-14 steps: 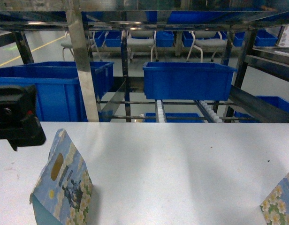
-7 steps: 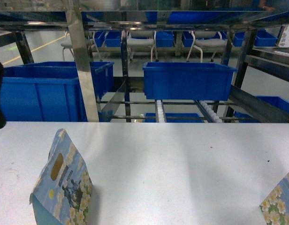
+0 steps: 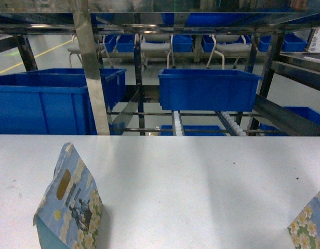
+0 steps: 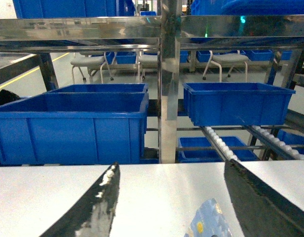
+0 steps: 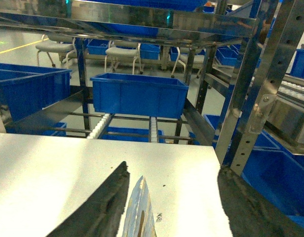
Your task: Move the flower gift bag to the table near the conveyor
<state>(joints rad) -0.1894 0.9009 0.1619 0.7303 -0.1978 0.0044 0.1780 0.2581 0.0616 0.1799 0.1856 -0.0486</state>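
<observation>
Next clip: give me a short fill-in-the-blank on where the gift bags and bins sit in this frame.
1. Both flower gift bags, the left one and the right one, stand on the ___ table.
2. The bin resting on the conveyor rollers is ___ in colour.
3. In the head view, ___ grippers are visible.
4. The left gripper has its fingers ___.

Missing words: white; blue; no; open

Table (image 3: 175, 181): flat matte white top with a few tiny dark specks, its far edge running along the front of the steel conveyor (image 3: 201, 122). Flower gift bag (image 3: 68, 207) stands upright on the near-left part of the top. A second flowered bag (image 3: 309, 223) rests at the near-right edge, partly cut off. The two bags are well apart
</observation>
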